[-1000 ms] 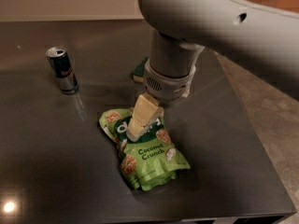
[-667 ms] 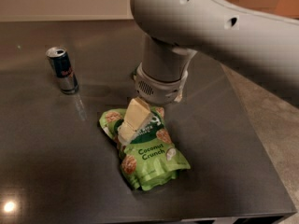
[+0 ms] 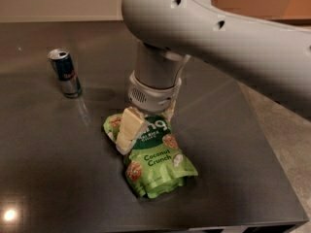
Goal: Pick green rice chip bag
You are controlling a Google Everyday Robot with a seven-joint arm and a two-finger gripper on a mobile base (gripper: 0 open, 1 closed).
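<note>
Since the pic 0.7 s ago the gripper (image 3: 148, 130) has shifted a bit left & lower, closer onto the top of the crinkly lime-green rice chip bag (image 3: 158, 166). The bag & the slim blue-and-silver drink can (image 3: 64, 73) sit where they were.

Camera view: you've got the bag, w/ dark green label & "Coconut Crunch" text, lying flat on the dark glossy tabletop (image 3: 48, 169), approx. centre & nearer the front edge. The gripper is right over the bag's upper end, pointing down. Jaws stand spread, not pinching anything. The cream near finger (image 3: 129, 130) lies over the bag's upper-left edge, the other shows only as a sliver at the upper right, w/ the label between them. You can't tell if either presses the foil. The thick grey arm (image 3: 218, 33) runs in from the upper right & hides the bag's top edge. The can stands upright at the left, well apart from the bag.
</note>
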